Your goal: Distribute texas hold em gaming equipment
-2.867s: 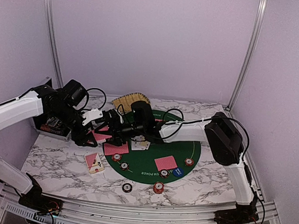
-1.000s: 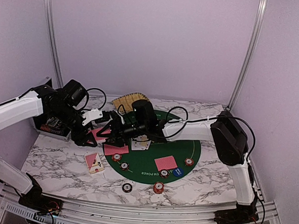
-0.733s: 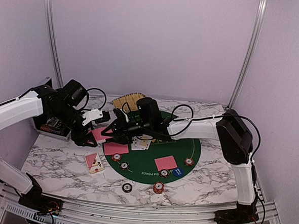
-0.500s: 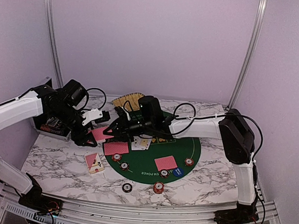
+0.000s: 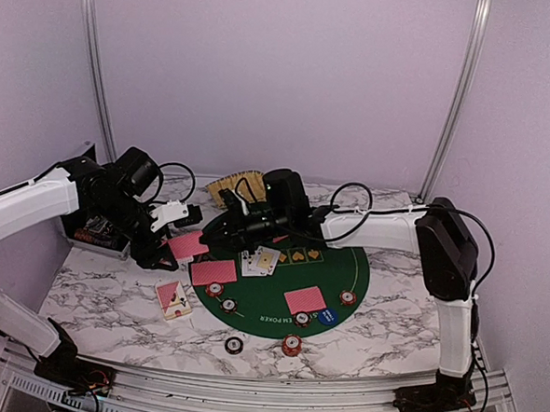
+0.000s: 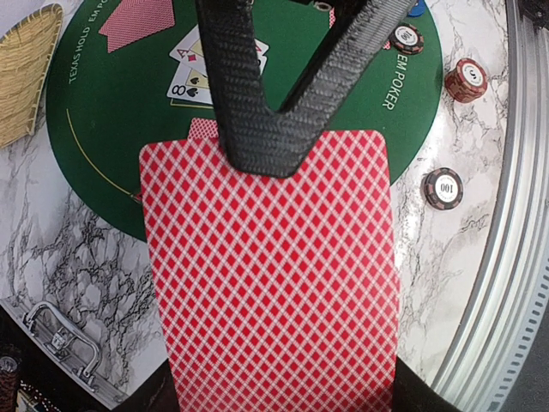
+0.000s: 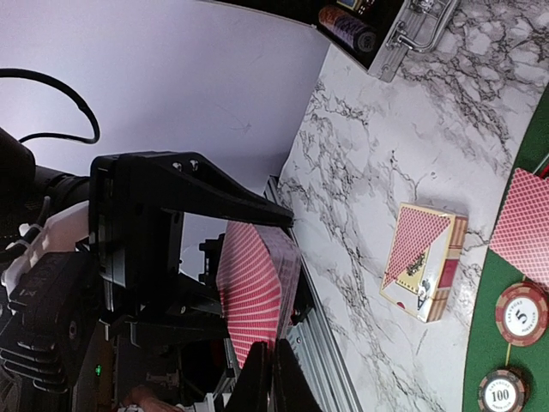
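My left gripper [image 5: 167, 241] is shut on a deck of red-backed playing cards [image 5: 188, 245] held above the left edge of the green poker mat [image 5: 351, 267]. In the left wrist view the deck [image 6: 270, 283] fills the middle and hides my own fingers. The right gripper [image 6: 257, 159] reaches in from the right, its black fingers pinched together on the far edge of the top card. In the right wrist view the gripper [image 7: 274, 378] is shut on that red edge of the deck [image 7: 253, 287]. Face-down cards [image 5: 213, 272], face-up cards [image 5: 260, 259], striped chips [image 5: 291, 343] and a blue button [image 5: 326, 315] lie on and around the mat.
A card box [image 5: 173, 298] lies on the marble left of the mat. The yellow woven basket [image 5: 230, 185] stands at the back. The open black case [image 5: 96, 228] with chips sits at the far left under the left arm. A metal rail [image 5: 245, 391] runs along the near edge.
The right gripper's jaws closed from half open onto the deck's top card, and its wrist drew back to the right. The left arm and deck stayed put.
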You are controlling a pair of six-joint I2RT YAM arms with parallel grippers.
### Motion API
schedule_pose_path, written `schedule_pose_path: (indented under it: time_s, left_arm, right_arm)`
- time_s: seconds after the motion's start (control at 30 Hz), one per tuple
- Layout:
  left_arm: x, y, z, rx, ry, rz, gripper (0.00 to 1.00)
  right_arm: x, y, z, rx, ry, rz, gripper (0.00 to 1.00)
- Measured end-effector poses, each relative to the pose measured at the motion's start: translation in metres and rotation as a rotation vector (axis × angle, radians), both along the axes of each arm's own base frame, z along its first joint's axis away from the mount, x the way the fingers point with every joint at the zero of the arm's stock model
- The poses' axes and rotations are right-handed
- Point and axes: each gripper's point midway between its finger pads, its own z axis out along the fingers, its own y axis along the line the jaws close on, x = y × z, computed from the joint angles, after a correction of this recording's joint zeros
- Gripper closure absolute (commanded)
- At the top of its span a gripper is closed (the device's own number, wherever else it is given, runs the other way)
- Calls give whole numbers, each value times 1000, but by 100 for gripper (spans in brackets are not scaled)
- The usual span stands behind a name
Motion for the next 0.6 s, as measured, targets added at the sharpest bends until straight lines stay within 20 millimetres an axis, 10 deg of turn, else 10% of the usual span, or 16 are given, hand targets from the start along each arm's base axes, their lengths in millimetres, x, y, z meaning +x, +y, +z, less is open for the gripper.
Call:
schedule_pose_path:
  time_s: [0.6]
  left_arm:
    - [2, 3, -3, 16, -7, 7, 100]
  right_arm:
    - [20, -36, -5, -17, 66, -70, 100]
